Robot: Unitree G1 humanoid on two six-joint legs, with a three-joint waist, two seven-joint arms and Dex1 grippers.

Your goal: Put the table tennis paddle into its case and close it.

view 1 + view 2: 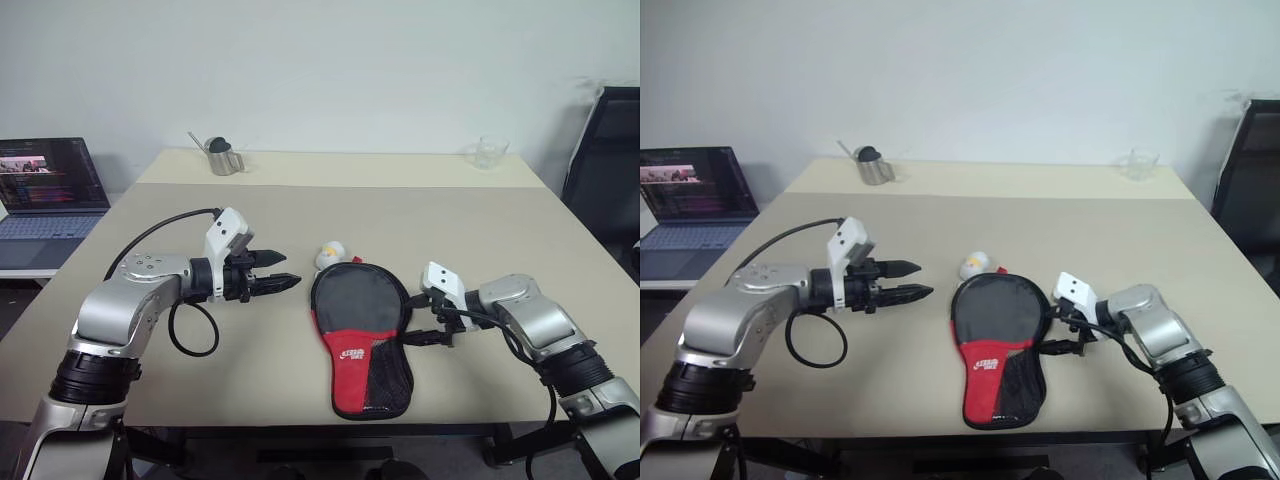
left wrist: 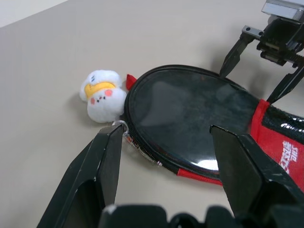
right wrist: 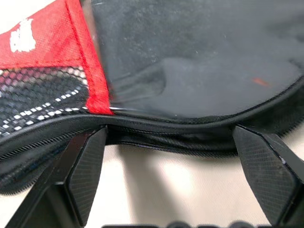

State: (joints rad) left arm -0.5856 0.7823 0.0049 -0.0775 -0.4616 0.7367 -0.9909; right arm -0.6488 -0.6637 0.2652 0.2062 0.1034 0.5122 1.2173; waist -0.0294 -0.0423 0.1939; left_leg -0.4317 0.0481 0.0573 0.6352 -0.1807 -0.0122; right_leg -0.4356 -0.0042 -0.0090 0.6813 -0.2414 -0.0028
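Note:
The case [image 1: 360, 335] lies flat on the table [image 1: 480, 230], its round black head toward the far side and its red panel with mesh pocket toward me. The table tennis paddle is hidden. My left gripper [image 1: 288, 270] hovers open just left of the case's head, its fingers [image 2: 107, 161] wide apart and pointing at the head. My right gripper [image 1: 408, 320] is open at the case's right edge. The right wrist view has the zipper edge [image 3: 190, 135] running across between the two spread fingers [image 3: 88, 166], with nothing clamped.
A small white plush toy [image 1: 330, 256] sits against the far-left rim of the case. At the table's far side stand a metal cup [image 1: 224, 157] and a clear glass [image 1: 489, 152]. A laptop [image 1: 50, 195] is off to the left, a black chair [image 1: 610, 180] to the right.

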